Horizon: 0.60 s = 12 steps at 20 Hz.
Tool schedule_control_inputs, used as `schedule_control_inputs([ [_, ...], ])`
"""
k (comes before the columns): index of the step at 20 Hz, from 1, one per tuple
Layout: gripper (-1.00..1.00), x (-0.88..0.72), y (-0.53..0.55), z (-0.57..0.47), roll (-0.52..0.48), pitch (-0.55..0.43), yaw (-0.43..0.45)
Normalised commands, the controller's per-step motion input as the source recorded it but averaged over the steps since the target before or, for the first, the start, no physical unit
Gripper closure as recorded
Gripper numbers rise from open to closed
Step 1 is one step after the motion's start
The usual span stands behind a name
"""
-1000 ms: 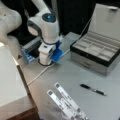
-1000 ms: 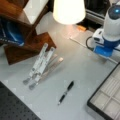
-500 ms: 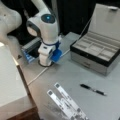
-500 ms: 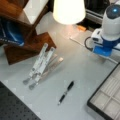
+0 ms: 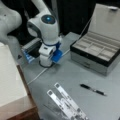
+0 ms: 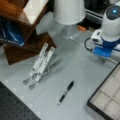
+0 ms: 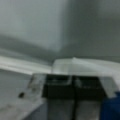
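From my remote station: a grey tabletop (image 5: 75, 72) under even indoor light, backed by darkness in a front view. A white lampshade (image 6: 68, 11) stands at a front view's top, beside a wooden shelf unit (image 6: 22, 37); black perforated board (image 6: 15, 107) fills the lower left corner.

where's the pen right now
The pen lies flat on the grey table toward a front view's bottom right, below the open box and right of the metal stand, apart from the gripper.
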Motion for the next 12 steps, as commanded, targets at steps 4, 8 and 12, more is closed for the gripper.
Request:
schedule_control_inputs([
  [4, 1.0, -1.0, -0.14, -0.58, 0.114, -0.571, -0.115],
  [8, 1.0, -1.0, -0.17, -0.42, 0.112, -0.517, -0.107],
  [12, 1.0, -1.0, -0.17, -0.09, 0.122, -0.458, -0.117],
])
